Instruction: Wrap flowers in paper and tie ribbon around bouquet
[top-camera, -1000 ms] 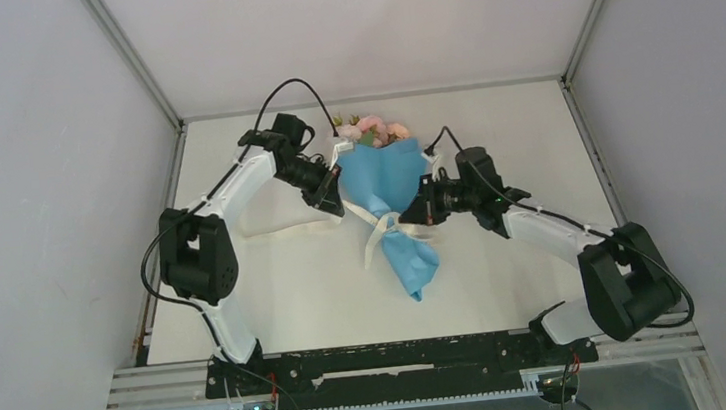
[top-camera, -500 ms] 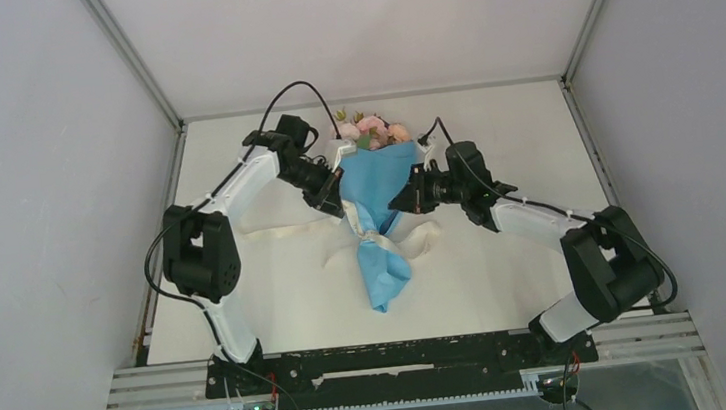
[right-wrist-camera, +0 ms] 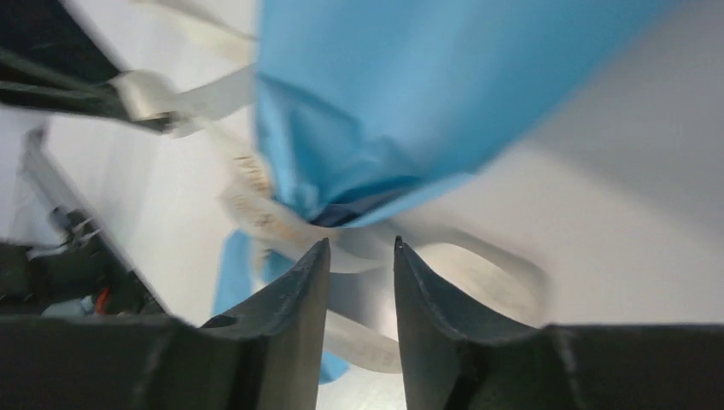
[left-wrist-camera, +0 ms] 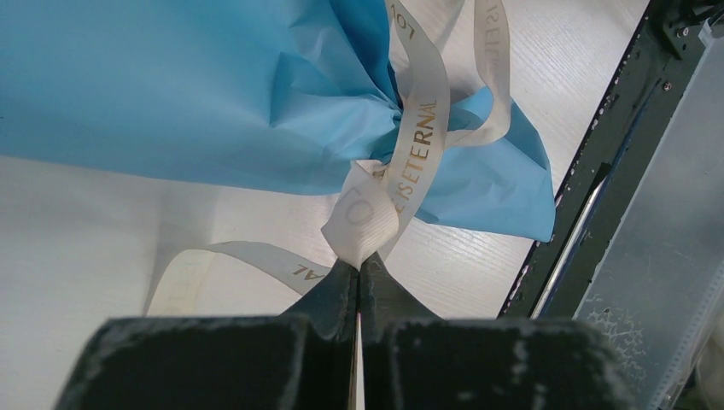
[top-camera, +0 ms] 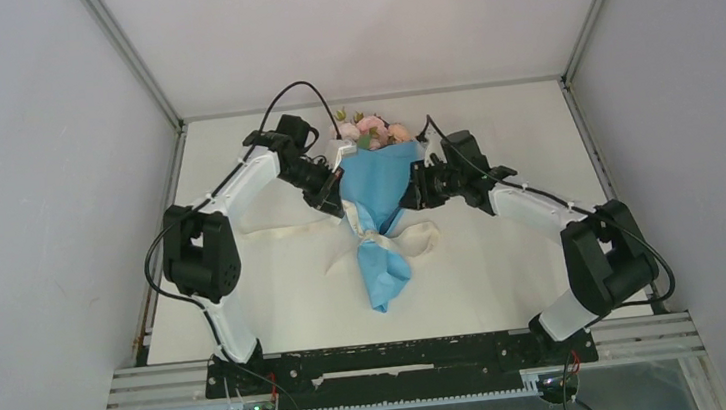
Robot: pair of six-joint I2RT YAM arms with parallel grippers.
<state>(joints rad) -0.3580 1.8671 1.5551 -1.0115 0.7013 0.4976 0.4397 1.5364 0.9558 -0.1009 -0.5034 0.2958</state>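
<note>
My left gripper [left-wrist-camera: 359, 263] pinched the limp cream ribbon [left-wrist-camera: 423, 128] just beside the crinkled blue paper bouquet's [top-camera: 377, 179] cinched waist; my right gripper [right-wrist-camera: 361, 248] stood parted, empty.

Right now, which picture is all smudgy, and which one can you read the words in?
Right wrist view: smudgy, with the blue paper and the ribbon smeared and soft. Left wrist view: sharp, so the gold letters on the ribbon can be read. Top external view: clear and evenly lit, with no glare on the table.

Jaws apart nr ribbon [right-wrist-camera: 209, 94] + paper [right-wrist-camera: 410, 94]
</note>
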